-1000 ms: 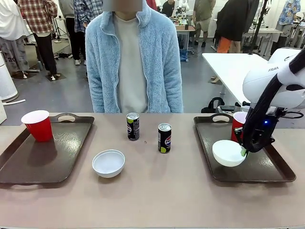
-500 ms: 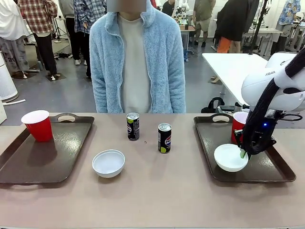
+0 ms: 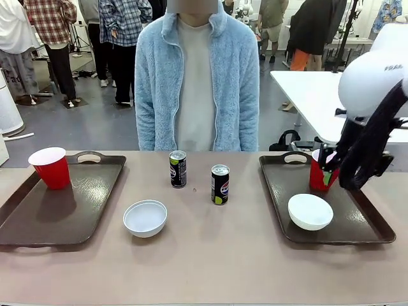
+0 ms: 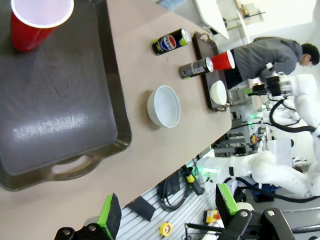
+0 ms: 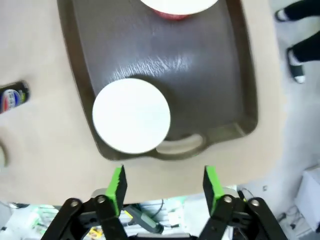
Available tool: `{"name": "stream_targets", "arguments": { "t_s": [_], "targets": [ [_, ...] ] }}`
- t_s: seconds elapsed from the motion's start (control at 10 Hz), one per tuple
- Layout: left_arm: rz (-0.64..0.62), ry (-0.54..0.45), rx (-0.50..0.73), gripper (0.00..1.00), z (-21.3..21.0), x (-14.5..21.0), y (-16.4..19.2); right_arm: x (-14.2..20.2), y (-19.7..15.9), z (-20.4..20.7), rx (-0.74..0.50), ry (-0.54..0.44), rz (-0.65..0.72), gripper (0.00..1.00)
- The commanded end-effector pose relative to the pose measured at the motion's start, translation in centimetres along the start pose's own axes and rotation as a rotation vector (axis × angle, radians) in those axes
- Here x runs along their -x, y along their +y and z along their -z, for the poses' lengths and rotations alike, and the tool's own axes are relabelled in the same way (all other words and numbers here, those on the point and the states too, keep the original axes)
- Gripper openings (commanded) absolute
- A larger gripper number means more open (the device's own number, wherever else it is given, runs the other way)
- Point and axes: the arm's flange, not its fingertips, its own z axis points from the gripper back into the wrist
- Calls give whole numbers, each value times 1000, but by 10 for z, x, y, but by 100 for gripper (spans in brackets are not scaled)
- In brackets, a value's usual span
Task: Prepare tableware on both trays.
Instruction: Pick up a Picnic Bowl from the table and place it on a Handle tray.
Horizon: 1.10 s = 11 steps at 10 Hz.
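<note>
Two dark brown trays lie on the table. The left tray holds a red cup. On the right tray a white bowl rests flat, with a second red cup behind it. My right gripper hangs above that tray, open and holding nothing; from its wrist camera, the right gripper looks down on the bowl. Another white bowl and two dark cans stand on the table between the trays. My left gripper is open, high beside the left tray.
A person in a light blue fleece jacket stands at the far edge of the table, hands out of sight. The tan table has bare room along its front. Other people and tables are farther back.
My right gripper has let go of the white bowl on the right tray, opened, and lifted up and back. The bowl now lies flat. The person has shifted slightly right.
</note>
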Motion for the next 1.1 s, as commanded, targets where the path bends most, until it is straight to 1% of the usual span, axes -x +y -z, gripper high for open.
{"name": "stream_targets", "arguments": {
  "t_s": [0.0, 0.1, 0.2, 1.0],
  "targets": [
    [-3, -2, 6, 100, -1, 1, 0, -5, 3, -20, 88, 32, 25, 100],
    [-3, -2, 6, 100, -1, 1, 0, -10, 9, -27, 104, 73, 0, 100],
    [-3, -2, 6, 100, -1, 1, 0, 6, 0, -17, 32, 5, 5, 100],
    [-3, -2, 6, 100, -1, 1, 0, 6, 0, -17, 32, 5, 5, 100]
  ]
}}
